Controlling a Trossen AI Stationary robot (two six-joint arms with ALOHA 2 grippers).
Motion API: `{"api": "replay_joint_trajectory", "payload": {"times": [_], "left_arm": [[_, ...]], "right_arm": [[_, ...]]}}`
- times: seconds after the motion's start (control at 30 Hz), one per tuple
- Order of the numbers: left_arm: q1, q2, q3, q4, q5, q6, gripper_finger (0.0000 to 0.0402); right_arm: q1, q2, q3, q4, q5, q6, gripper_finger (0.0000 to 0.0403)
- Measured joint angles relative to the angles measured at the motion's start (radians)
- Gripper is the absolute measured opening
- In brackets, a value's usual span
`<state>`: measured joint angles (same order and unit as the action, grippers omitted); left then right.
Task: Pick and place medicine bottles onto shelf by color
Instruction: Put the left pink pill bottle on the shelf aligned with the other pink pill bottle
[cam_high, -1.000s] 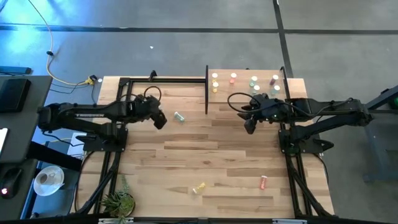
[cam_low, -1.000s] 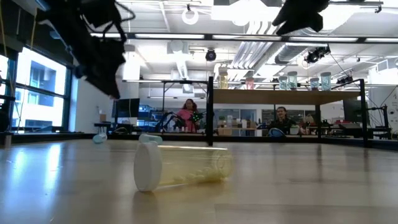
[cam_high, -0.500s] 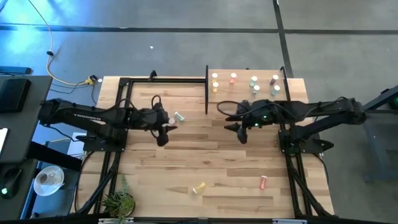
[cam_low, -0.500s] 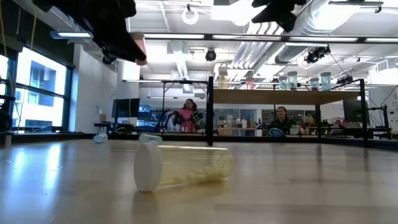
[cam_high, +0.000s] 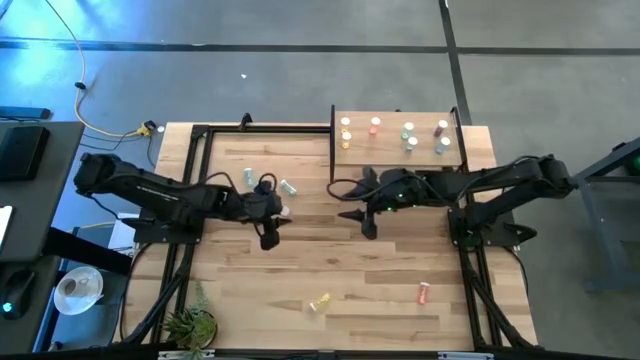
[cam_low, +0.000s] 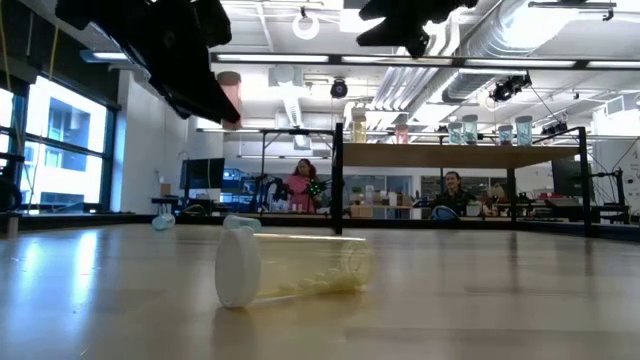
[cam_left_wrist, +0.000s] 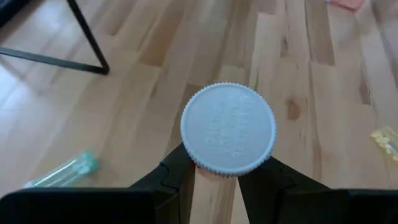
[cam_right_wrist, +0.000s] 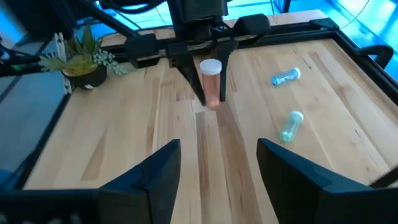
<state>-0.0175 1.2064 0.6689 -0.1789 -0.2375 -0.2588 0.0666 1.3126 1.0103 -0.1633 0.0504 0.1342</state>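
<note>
My left gripper (cam_high: 270, 226) is shut on a pink-red bottle (cam_right_wrist: 212, 87) with a white cap (cam_left_wrist: 228, 129), held high over the table's middle. My right gripper (cam_high: 357, 218) is open and empty, facing the bottle from the right; its fingers (cam_right_wrist: 163, 167) stand wide apart. The shelf (cam_high: 470, 150) at the far right carries several upright bottles: yellow (cam_high: 346, 132), pink (cam_high: 375, 125), teal (cam_high: 409, 136) and purplish (cam_high: 441, 127). Two teal bottles (cam_high: 289, 187) (cam_high: 248, 177) lie on their sides at the far left; a yellow one (cam_high: 320, 303) and a pink one (cam_high: 423, 292) lie near the front. My left gripper pinches the pink-red bottle's body just below the cap (cam_right_wrist: 211, 79) between its two fingers (cam_left_wrist: 180, 171). The fingers come from above, slanting down, across the bottle. The bottle stands upright in the hold, cap up, lifted clear of the table.
A potted plant (cam_high: 190, 322) stands at the near left corner. Black frame bars (cam_high: 270, 128) run along the far edge, and a dark post (cam_high: 332, 145) stands at the shelf's left end. The yellow bottle (cam_low: 290, 268) lies close before the low camera.
My left gripper has carried the pink-red bottle toward the table's right and near edge, and the bottle now stands upright. My right gripper has moved toward the table's left, toward the bottle. A teal bottle that the left arm covered now shows.
</note>
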Motion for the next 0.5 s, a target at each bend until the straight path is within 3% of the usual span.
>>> {"api": "replay_joint_trajectory", "payload": {"times": [0.5], "left_arm": [[-0.017,0.129,0.0,0.105,0.017,-0.053,0.0093]], "right_arm": [[0.0,0.229,0.0,0.315,-0.055,-0.204,0.0216]]}}
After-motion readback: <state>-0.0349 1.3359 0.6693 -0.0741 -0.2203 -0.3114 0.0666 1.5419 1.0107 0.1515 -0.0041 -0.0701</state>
